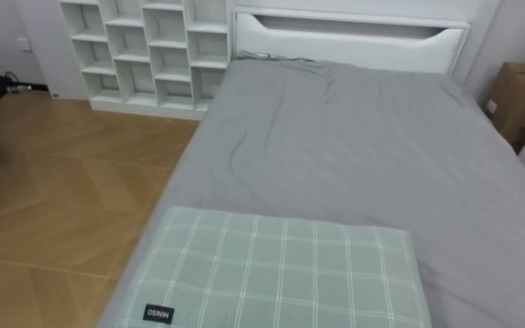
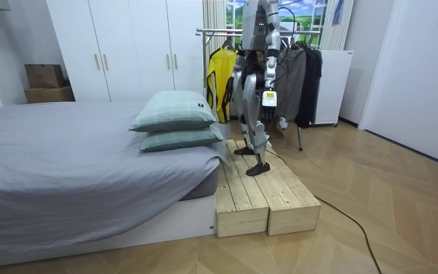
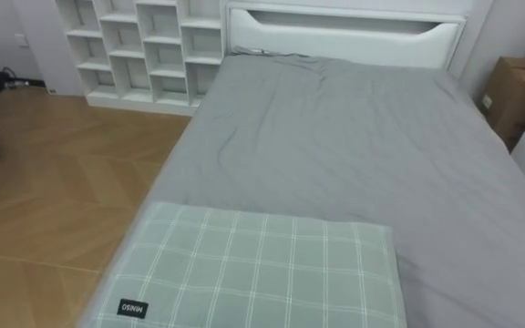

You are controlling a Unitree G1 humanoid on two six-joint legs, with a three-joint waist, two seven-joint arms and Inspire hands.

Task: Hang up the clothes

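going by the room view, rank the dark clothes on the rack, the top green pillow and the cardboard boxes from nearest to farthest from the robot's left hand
From the left hand, low at the robot's side:
1. dark clothes, on the rack just behind it, toward the room view's right
2. top pillow, on the bed's near end, toward the room view's left
3. cardboard boxes, far left, by the wardrobe beyond the bed

One bed [image 2: 67,152], two pillows [image 2: 175,112], two wooden platforms [image 2: 242,190], one clothes rack [image 2: 219,32].
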